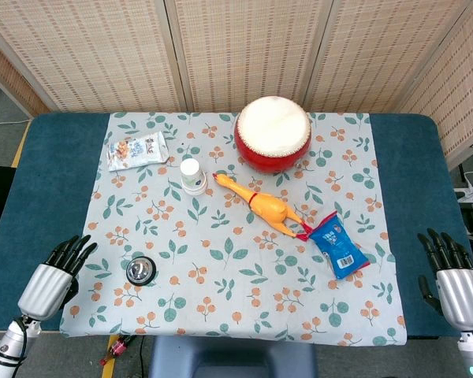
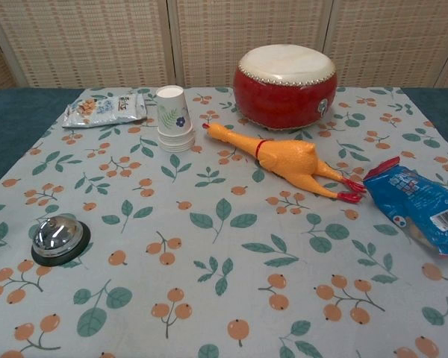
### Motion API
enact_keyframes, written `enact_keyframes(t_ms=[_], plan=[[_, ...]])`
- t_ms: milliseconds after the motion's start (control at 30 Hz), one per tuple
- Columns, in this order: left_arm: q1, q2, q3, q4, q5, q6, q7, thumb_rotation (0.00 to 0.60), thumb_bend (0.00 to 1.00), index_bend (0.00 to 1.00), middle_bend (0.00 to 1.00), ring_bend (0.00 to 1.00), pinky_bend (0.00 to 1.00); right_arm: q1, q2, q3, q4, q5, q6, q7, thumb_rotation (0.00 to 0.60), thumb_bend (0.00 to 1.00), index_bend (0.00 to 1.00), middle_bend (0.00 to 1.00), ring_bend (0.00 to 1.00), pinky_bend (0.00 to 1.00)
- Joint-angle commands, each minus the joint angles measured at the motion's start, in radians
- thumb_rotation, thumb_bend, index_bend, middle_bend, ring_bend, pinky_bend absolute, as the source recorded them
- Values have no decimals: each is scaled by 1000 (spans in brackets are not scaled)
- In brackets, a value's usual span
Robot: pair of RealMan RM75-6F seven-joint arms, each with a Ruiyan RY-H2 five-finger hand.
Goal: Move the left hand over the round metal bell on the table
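So, head view: bell (image 1: 140, 270) sits on the cloth (image 1: 244, 315) near its front-left corner. Left hand (image 1: 54, 279) is just off that cloth edge, empty, fingers apart, with the bell to its right at about the same depth. Right hand (image 1: 454, 277) is empty too, fingers apart, far across the table.

Chest view: only the bell (image 2: 57, 237) shows, no hands. Left hand is clearly nearer; likely a short sideways move.

Item count: one bell (image 1: 140, 270), one stack of paper cups (image 1: 193, 176), one rubber chicken (image 1: 262, 205), one red drum (image 1: 273, 133), two snack packets: white far-left (image 1: 137, 151), blue near-right (image 1: 338, 245); two hands: left (image 1: 54, 281), right (image 1: 457, 283).
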Motion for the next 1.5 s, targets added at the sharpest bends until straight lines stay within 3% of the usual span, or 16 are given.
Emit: enact_keyframes(t_ms=[33,300,433,567,767,1067,1500], plan=[[2,3,0,-1,-2,-1,-2,600,1000,0,10,0,181,0,-1,-2,-5,-9,-1,-4,600,443,48,12,0,140],[-6,-3,-2,0,1,-22,6,600,1000,0,5,0,174,2,-10,7,0,0,-1,5,600,443,49,12,0,140],[-17,-10,3,-19,19,-29,-1,600,1000,0,0,0,149,2,-7,-16,-7,-25,-18,11,600,443,50,12,0,140],[-68,-84,-30,42,46,-31,-35,600,1000,0,0,0,119,6,-3,-18,6,-26,-28,17,600,443,53,12,0,140],[-152,-198,-50,113,7,-174,-126,600,1000,0,0,0,96,-5,5,-28,-2,-26,-23,27,600,443,55,12,0,140],[-166,-289,-19,187,-11,-240,-155,600,1000,0,0,0,87,-4,22,-42,-6,-44,-36,55,600,443,63,12,0,140],[-149,-392,16,360,-28,-248,-266,600,1000,0,0,0,84,24,41,-31,-25,-24,-82,71,600,443,66,12,0,140]])
